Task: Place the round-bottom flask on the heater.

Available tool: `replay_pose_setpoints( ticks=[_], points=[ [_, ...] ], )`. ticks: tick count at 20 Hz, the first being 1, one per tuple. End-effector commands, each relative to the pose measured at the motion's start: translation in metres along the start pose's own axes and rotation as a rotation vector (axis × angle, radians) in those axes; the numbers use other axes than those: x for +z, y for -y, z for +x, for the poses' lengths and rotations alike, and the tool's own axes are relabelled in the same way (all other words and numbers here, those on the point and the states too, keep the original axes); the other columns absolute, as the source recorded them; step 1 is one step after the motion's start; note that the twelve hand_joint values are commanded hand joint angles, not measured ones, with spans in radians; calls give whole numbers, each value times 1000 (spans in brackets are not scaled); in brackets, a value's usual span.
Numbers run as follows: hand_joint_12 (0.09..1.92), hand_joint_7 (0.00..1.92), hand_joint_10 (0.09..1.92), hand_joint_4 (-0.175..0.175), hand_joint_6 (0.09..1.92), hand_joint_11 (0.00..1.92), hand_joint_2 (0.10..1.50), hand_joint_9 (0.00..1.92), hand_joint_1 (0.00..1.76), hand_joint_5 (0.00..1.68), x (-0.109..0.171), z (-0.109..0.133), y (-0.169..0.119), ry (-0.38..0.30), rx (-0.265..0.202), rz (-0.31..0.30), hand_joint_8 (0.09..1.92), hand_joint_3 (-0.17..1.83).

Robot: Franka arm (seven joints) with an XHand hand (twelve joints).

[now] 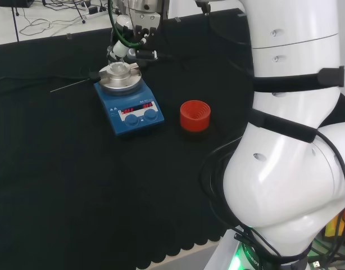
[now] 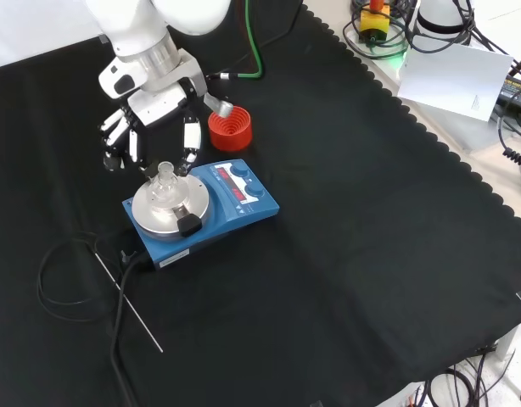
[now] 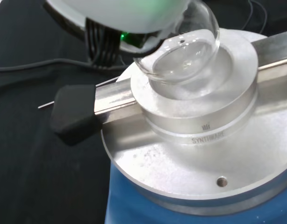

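The clear round-bottom flask (image 2: 165, 181) is held a little tilted with its bulb just above the bowl of the silver block on top of the blue heater (image 2: 240, 210). In the wrist view the flask (image 3: 181, 60) hangs above that bowl, over the round metal plate (image 3: 181, 158). My hand (image 2: 157, 108) hangs just above and behind the flask, and its fingers (image 2: 191, 140) point down on either side of the neck, closed on the glass. In the head view the hand (image 1: 134, 31) is over the far side of the heater (image 1: 133, 115) and the flask (image 1: 119, 68).
A red ribbed stand (image 2: 229, 129) stands beside the heater, to its right in the head view (image 1: 195, 115). A thin metal rod (image 2: 129, 292) and a black cable (image 2: 65, 280) lie on the cloth by the heater. A black-tipped handle (image 3: 75, 114) sticks out of the block.
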State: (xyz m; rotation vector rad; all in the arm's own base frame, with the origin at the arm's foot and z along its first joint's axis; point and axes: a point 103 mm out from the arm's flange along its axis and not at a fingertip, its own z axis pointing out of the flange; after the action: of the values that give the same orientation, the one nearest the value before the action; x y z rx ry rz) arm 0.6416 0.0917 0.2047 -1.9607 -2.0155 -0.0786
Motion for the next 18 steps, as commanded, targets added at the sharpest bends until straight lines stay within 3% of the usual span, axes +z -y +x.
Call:
replay_pose_setpoints(
  ticks=[1,15,17,18],
  points=[
    [1412,268,649,62,885,113,616,527,1133,1196,7,2,-4,6,3,19,692,813],
    [1417,259,659,53,895,104,650,507,1128,1175,8,-12,-6,2,35,7,697,764],
    [1428,234,691,115,895,79,751,450,1094,1128,6,-10,-6,0,28,-3,706,593],
    [1430,215,705,53,882,61,738,417,1051,1056,5,-10,-6,-2,24,-5,706,565]
  ],
)
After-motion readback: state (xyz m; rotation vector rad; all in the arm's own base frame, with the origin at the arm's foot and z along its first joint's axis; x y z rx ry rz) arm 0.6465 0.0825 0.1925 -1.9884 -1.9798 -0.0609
